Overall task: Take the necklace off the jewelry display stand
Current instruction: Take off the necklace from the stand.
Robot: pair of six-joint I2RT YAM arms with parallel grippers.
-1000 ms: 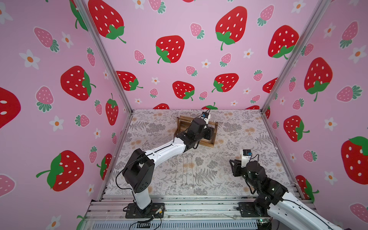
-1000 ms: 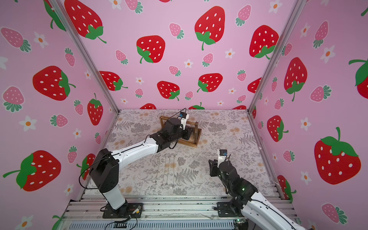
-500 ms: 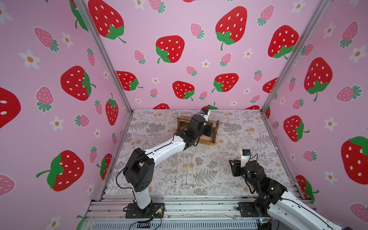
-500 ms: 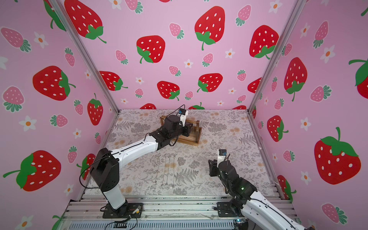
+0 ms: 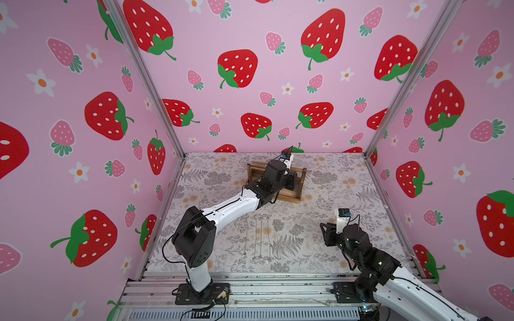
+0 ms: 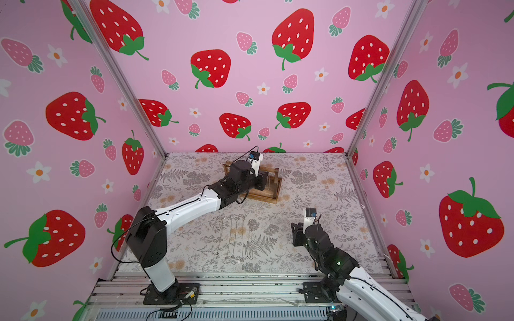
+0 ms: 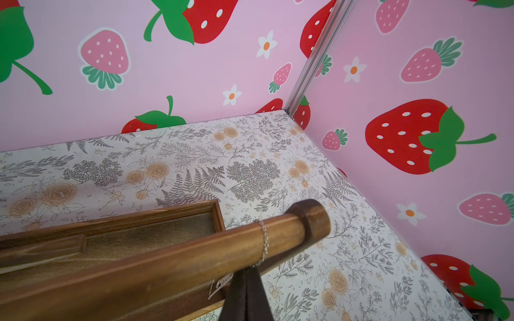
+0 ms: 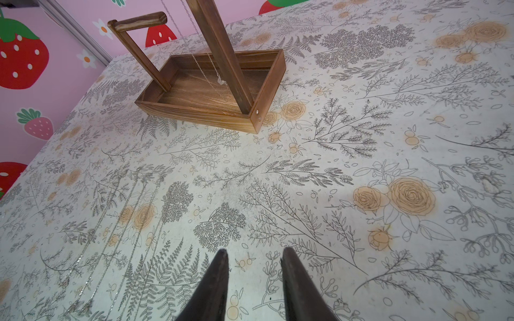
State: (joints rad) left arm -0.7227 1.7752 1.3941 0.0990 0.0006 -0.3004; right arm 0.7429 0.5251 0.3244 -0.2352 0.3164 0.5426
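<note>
The left fingers [image 7: 244, 294] were clamped on the necklace [image 7: 264, 236] hanging from the jewelry display stand [image 7: 167, 264] — grasp apparently made, lifting it clear due next — right fingers [image 8: 214, 283] narrowly parted, empty.

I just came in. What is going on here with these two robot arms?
The left gripper is at the brown wooden jewelry display stand, at the back of the floral-print table. It appears shut on the thin silver chain necklace just below the round top bar. The necklace is draped over that bar, not yet off. The right gripper hovers open and empty above the table's front. Other silver chains lie flat on the table.
</note>
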